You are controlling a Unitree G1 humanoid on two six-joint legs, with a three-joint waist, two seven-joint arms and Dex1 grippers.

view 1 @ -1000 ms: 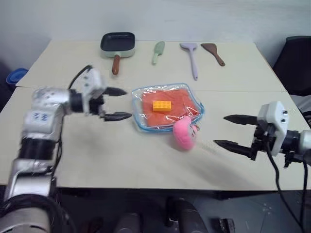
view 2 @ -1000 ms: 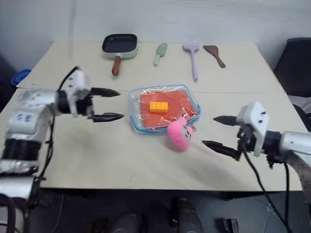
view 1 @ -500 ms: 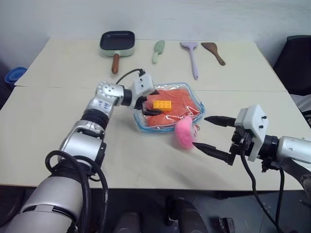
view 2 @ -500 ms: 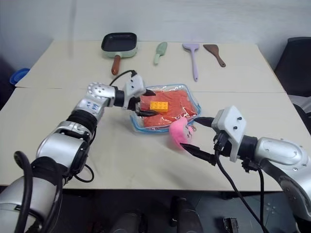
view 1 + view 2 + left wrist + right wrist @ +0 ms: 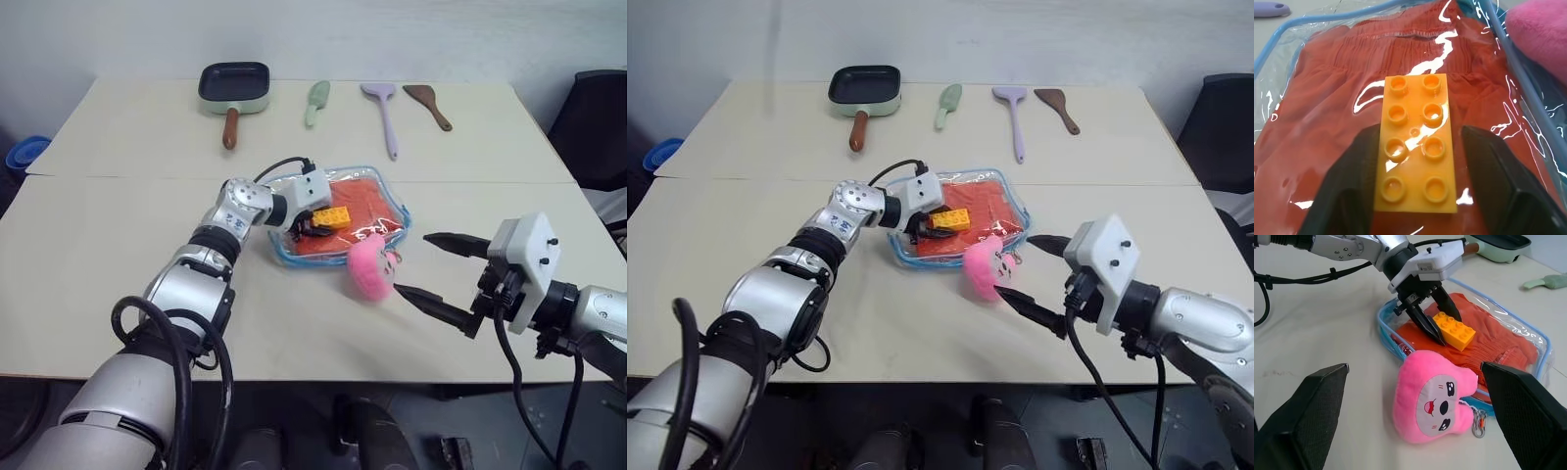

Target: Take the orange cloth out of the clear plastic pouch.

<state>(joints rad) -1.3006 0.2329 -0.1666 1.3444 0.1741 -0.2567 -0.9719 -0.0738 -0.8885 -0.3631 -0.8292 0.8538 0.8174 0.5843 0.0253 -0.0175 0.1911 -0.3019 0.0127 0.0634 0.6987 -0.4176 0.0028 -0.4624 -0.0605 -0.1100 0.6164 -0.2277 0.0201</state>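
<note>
The clear plastic pouch with its light blue trim lies flat mid-table, and the orange cloth is inside it. A yellow-orange toy brick rests on top of the pouch. My left gripper is down over the pouch's left part with its black fingers astride the brick. One finger is at the brick's side and the other a sliver away, so the jaws are narrowly open. My right gripper hovers wide open just right of the pink plush toy, holding nothing.
The pink plush toy lies against the pouch's near edge. Along the table's far side lie a dark pan, a green spatula, a purple spatula and a brown spatula. A black chair stands at the right.
My left arm swung right and down from the table's left side onto the pouch. Its fingers narrowed around the brick. My right gripper drifted slightly left toward the plush toy.
</note>
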